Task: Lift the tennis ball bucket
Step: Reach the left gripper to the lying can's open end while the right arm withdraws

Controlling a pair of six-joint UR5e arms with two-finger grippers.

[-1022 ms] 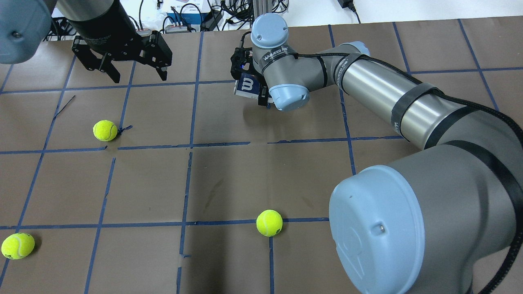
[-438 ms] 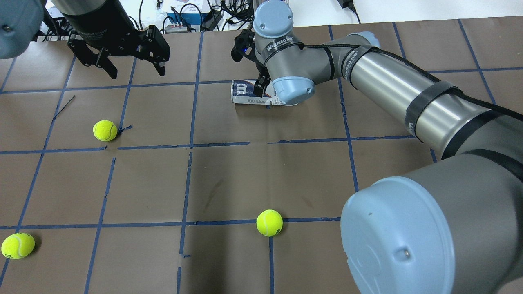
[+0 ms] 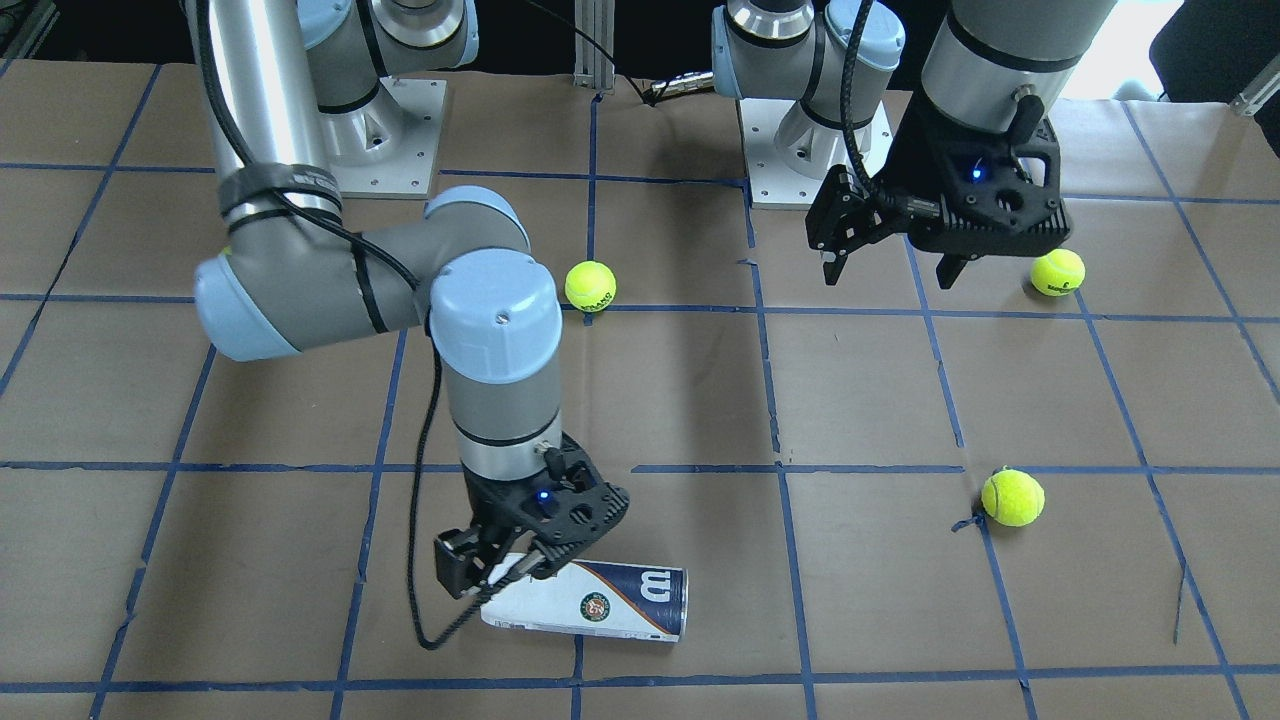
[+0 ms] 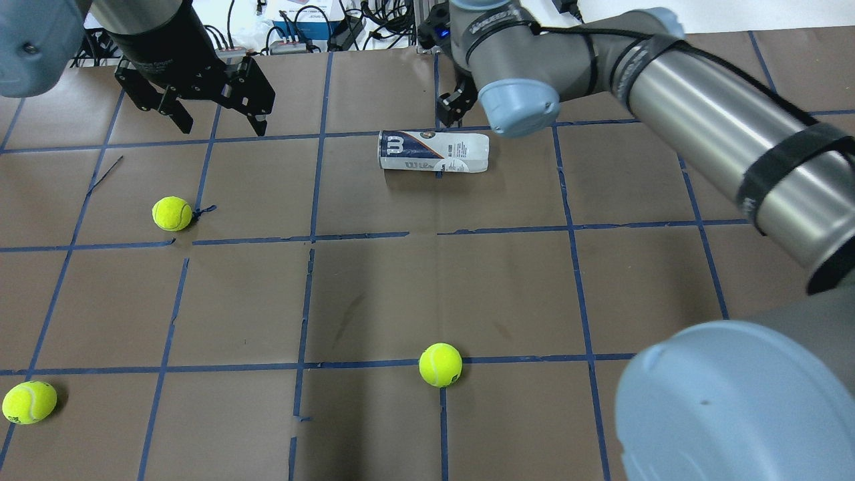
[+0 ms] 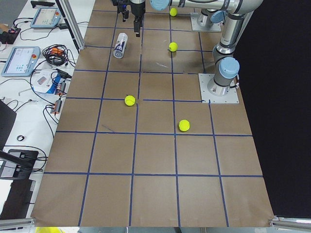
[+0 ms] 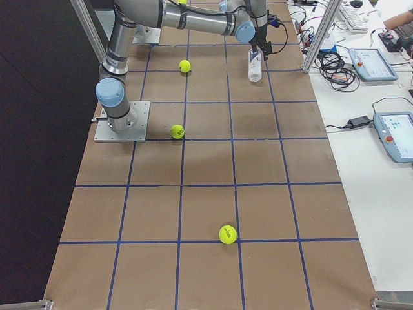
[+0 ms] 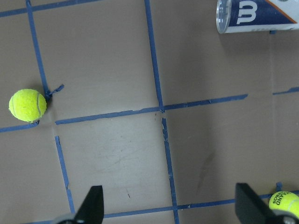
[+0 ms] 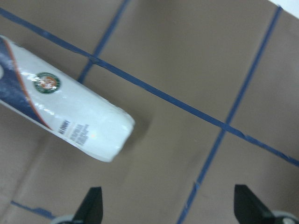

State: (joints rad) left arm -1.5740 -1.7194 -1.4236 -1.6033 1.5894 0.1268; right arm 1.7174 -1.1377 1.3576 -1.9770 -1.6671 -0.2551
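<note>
The tennis ball bucket [image 4: 433,151] lies on its side on the brown table, with nothing gripping it. It also shows in the front view [image 3: 600,603], the left wrist view [image 7: 257,15] and the right wrist view [image 8: 60,116]. My right gripper [image 4: 457,103] is open and empty. It hangs above the tube's white closed end [image 3: 490,578], apart from it, with the jaws wide in the right wrist view [image 8: 170,210]. My left gripper [image 4: 222,123] is open and empty, high over the table's far left [image 3: 890,272], well away from the tube.
Five yellow-green tennis balls lie loose: one far left [image 4: 172,213], one near the middle [image 4: 440,365], one at the near left corner [image 4: 29,402] and two on the right. Cables and boxes [image 4: 300,27] crowd the strip beyond the far table edge. The arm bases [image 3: 390,110] stand on the robot's side.
A second ago the tube was up in my right gripper. It now lies flat on the table, and the right gripper has let go and drawn up and away. The left gripper has hardly moved.
</note>
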